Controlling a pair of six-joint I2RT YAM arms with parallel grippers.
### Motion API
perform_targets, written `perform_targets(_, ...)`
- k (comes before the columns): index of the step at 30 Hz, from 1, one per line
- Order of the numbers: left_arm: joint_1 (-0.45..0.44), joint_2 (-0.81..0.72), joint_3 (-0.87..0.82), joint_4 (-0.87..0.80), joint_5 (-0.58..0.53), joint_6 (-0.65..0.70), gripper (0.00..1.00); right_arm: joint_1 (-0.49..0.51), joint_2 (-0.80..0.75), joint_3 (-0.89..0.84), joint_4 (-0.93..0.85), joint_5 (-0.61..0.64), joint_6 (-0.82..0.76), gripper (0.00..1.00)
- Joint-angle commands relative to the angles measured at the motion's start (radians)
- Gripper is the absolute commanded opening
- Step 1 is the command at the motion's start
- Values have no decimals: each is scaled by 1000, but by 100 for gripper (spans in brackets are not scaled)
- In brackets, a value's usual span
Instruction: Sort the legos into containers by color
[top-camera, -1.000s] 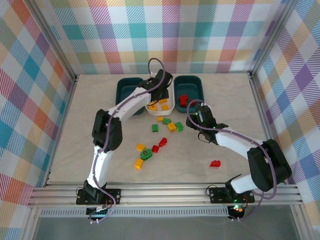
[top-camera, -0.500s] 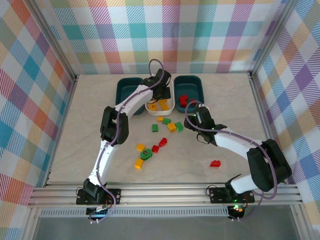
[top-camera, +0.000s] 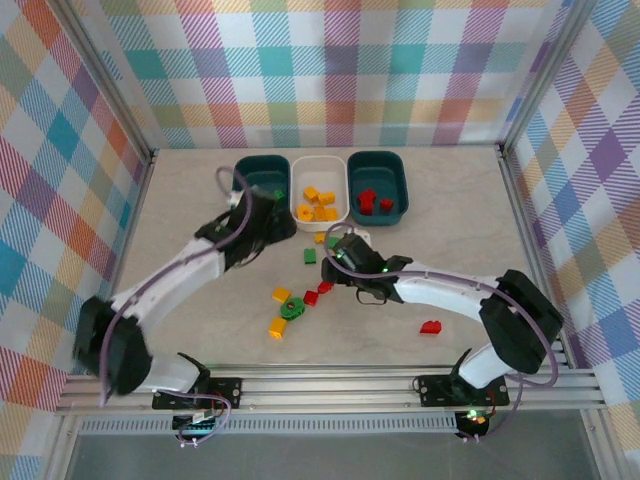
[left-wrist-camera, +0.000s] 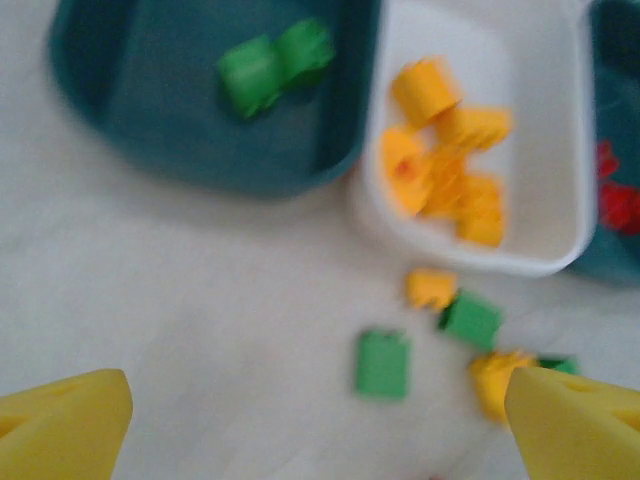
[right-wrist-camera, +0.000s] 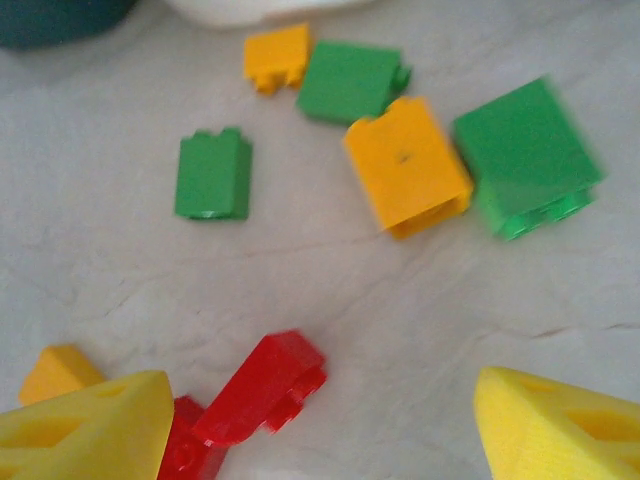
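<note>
Left teal tub (top-camera: 250, 170) holds green bricks (left-wrist-camera: 272, 68), white tub (top-camera: 318, 170) yellow-orange bricks (left-wrist-camera: 445, 150), right teal tub (top-camera: 380, 170) red bricks (top-camera: 368, 200). Loose legos (right-wrist-camera: 262, 385) dot the surface (top-camera: 450, 220). One green brick (right-wrist-camera: 212, 173) lies flat, long axis toward the tubs. Left gripper (left-wrist-camera: 318, 425) and right gripper (right-wrist-camera: 320, 425) hover spread apart, empty.

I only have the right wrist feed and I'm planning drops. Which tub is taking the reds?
Observer: The right teal tub. It holds red bricks.
Operator: And where do greens go?
Observer: Into the left teal tub, which already has green bricks in it.
Operator: Are there any strays outside my cluster?
Observer: Yes, a lone red brick lies well to the right of your cluster, nearer the robot's side.
</note>
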Motion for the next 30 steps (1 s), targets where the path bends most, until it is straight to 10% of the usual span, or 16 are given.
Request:
perform_targets(1,8,-106,-228,48,-18,-126,95,29,81,79,-126,37,122,80)
perform_targets(12,10,-555,-485,-70,-65,-162,100,51,285,174,-142,27,214,58)
perform_targets(21,9,-625,-508,-126,-78,-147,100,52,269,179,-145,76,150,21)
perform_targets(30,9,-596,-502,-95,78,-119,100,-154,87,260,-169,155,-126,15)
